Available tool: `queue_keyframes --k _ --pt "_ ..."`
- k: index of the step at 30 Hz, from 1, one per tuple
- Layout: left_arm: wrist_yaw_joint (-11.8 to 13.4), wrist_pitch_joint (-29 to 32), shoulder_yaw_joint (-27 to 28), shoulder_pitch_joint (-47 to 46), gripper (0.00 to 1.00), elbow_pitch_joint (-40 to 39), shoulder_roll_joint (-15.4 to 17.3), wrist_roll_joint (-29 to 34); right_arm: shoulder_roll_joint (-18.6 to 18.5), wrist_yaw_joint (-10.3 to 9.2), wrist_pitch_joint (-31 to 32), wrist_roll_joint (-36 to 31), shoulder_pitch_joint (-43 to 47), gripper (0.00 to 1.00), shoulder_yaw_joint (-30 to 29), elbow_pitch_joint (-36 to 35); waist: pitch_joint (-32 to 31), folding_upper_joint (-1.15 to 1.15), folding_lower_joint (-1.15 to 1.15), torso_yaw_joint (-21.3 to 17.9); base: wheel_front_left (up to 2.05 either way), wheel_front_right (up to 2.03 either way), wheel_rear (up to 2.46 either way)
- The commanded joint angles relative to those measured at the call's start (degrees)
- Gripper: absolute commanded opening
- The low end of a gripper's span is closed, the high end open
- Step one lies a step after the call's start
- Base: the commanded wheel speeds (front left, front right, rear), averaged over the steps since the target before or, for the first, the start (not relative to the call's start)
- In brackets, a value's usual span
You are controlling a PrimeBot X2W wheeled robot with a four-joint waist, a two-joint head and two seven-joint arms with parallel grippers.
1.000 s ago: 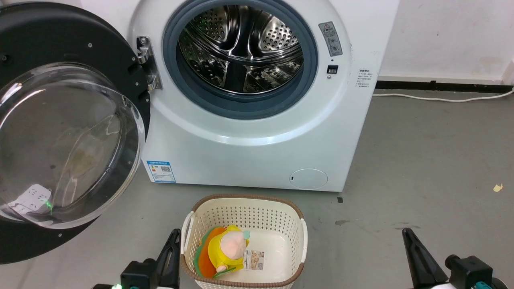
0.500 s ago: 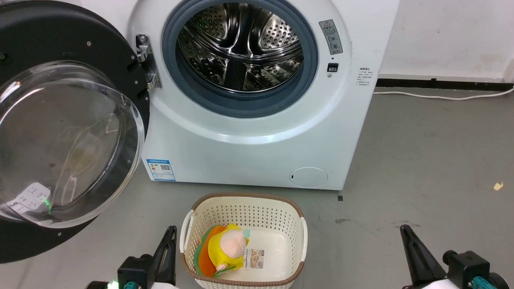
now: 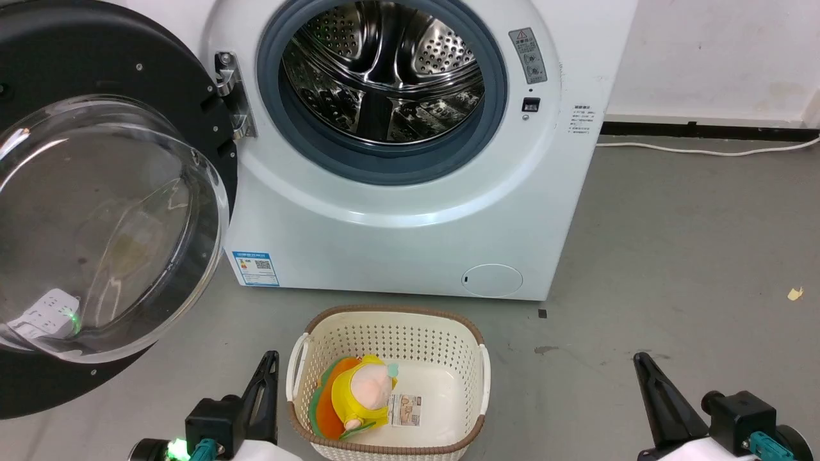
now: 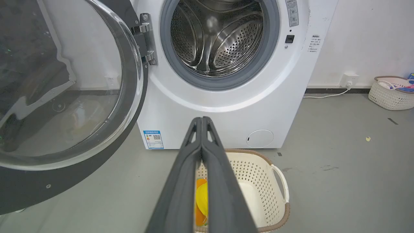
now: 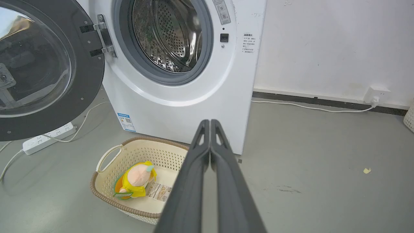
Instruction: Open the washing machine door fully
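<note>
The white washing machine [image 3: 410, 230] stands ahead with its steel drum [image 3: 384, 70] exposed. Its round black washing machine door [image 3: 96, 211], with a bulging clear glass bowl, hangs swung wide out to the left on its hinge [image 3: 230, 96]; it also appears in the left wrist view [image 4: 64, 97] and the right wrist view [image 5: 42, 71]. My left gripper [image 3: 271, 356] sits low at the lower left, shut and holding nothing, well short of the door. My right gripper [image 3: 639, 357] is low at the lower right, shut and holding nothing. Fingertips meet in both wrist views [image 4: 201, 119] [image 5: 209, 121].
A cream laundry basket [image 3: 477, 358] with a yellow plush toy [image 3: 362, 394] stands on the grey floor in front of the machine, between my grippers. A white power strip [image 5: 48, 138] and cable lie under the door. Another basket [image 4: 391, 92] sits far right by the wall.
The head view has shifted slightly, so the machine and basket sit a little higher in the picture. Both grippers stay shut; the door has not visibly swung.
</note>
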Motion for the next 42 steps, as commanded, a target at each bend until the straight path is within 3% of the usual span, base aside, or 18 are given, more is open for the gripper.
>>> queue_keyframes --k 1,42 --pt "-0.1 0.4 0.4 -0.7 0.00 -0.4 -0.4 0.5 0.2 0.02 0.3 -0.5 -1.0 0.00 0.1 -0.5 0.0 0.00 0.00 0.0 0.00 0.00 0.00" --pt "-0.2 5.0 3.0 -2.4 0.00 -2.8 -0.8 2.7 0.4 0.04 4.9 -2.7 -3.0 0.00 0.7 -3.1 1.1 0.00 0.00 -0.3 0.00 0.00 0.00"
